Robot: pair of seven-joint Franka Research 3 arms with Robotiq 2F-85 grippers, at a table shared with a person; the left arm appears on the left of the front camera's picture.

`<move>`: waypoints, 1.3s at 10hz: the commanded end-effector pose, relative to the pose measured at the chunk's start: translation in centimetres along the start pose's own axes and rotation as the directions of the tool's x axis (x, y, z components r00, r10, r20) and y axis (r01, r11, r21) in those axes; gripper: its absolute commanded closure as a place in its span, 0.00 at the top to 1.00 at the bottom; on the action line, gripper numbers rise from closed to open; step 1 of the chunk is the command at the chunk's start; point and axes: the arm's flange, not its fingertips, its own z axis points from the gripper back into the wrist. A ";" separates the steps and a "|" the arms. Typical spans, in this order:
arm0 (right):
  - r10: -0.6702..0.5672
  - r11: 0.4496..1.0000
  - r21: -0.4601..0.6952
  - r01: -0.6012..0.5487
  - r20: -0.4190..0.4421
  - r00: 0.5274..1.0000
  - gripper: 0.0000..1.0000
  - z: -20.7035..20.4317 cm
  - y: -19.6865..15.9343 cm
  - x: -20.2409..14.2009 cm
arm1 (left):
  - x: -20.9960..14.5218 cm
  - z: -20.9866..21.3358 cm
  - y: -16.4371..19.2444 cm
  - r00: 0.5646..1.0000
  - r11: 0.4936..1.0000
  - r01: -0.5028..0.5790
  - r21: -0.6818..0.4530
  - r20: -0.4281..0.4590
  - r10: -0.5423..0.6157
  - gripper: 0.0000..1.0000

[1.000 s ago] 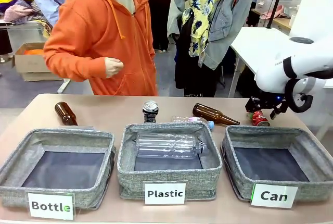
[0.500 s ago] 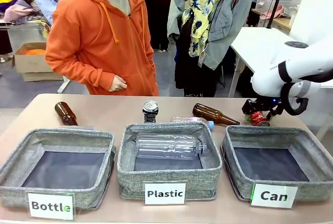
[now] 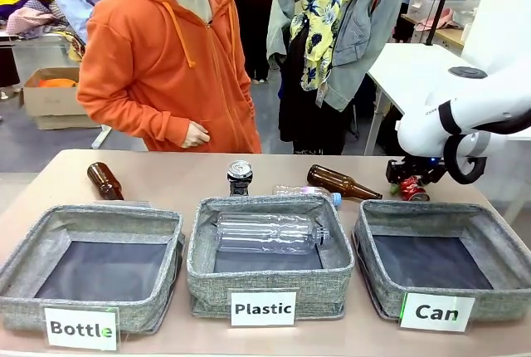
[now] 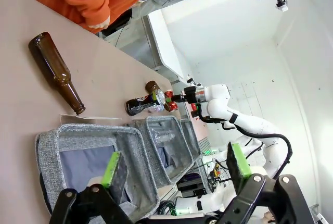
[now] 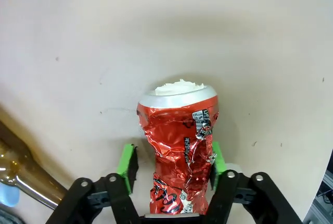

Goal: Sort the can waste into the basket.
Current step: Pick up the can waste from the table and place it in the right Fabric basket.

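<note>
The red crushed can (image 5: 179, 146) lies on the table behind the right-hand basket; it is also in the front view (image 3: 412, 188). My right gripper (image 5: 171, 164) is down over it, open, a green pad on each side; a narrow gap shows at the left pad. The black can (image 3: 240, 177) with a silver top stands upright behind the middle basket. The grey basket labelled "Can" (image 3: 498, 299) sits at the front right with a bare dark floor. My left gripper (image 4: 175, 164) is open and points nearly level, out of the front view, holding nothing.
The "Plastic" basket (image 3: 270, 286) holds a clear bottle, and the "Bottle" basket (image 3: 25, 307) stands at the left. Brown bottles (image 3: 342, 183) (image 3: 104, 180) and a clear bottle (image 3: 307, 193) lie behind the baskets. A person in an orange hoodie (image 3: 166, 58) stands at the far side.
My right arm has shifted slightly left over the red can. The person's hand has dropped from chest height to the waist.
</note>
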 end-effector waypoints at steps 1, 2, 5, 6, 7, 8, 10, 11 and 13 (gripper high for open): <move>-0.022 0.999 -0.037 0.023 0.022 1.000 0.00 -0.1 0.6 -0.5 | 0.0 0.1 0.0 1.000 1.000 0.024 -0.012 -0.001 -0.024 1.00; -0.022 0.999 -0.034 0.023 0.025 0.999 0.18 0.0 0.6 -0.5 | 0.0 0.1 0.0 1.000 1.000 0.024 -0.012 -0.001 -0.024 1.00; -0.019 0.999 -0.033 0.020 0.034 0.999 0.00 0.4 0.6 -0.7 | 0.0 0.1 0.0 1.000 1.000 0.024 -0.012 -0.001 -0.024 1.00; -0.016 0.999 -0.032 0.017 0.041 0.999 0.00 0.5 0.6 -0.8 | 0.0 0.1 0.0 1.000 1.000 0.024 -0.012 -0.001 -0.024 1.00; -0.014 0.999 -0.034 0.016 0.048 0.999 0.00 0.8 0.7 -0.9 | 0.0 0.1 0.0 1.000 1.000 0.024 -0.012 -0.001 -0.024 1.00; -0.012 0.999 -0.039 0.014 0.061 0.998 0.00 1.4 0.6 -1.0 | 0.0 0.1 0.0 1.000 1.000 0.024 -0.012 -0.001 -0.024 1.00; 0.009 1.000 -0.030 -0.006 0.114 0.993 0.00 4.3 0.1 -1.4 | 0.0 0.1 0.0 1.000 1.000 0.024 -0.012 -0.001 -0.024 1.00; 0.046 0.999 -0.019 -0.044 0.123 0.991 0.00 7.2 -0.2 -2.0 | 0.0 0.1 0.0 1.000 1.000 0.024 -0.012 -0.001 -0.024 1.00; 0.197 0.980 -0.023 -0.196 0.036 0.980 0.00 14.4 0.0 -5.2 | 0.0 0.1 0.0 1.000 1.000 0.024 -0.012 -0.001 -0.024 1.00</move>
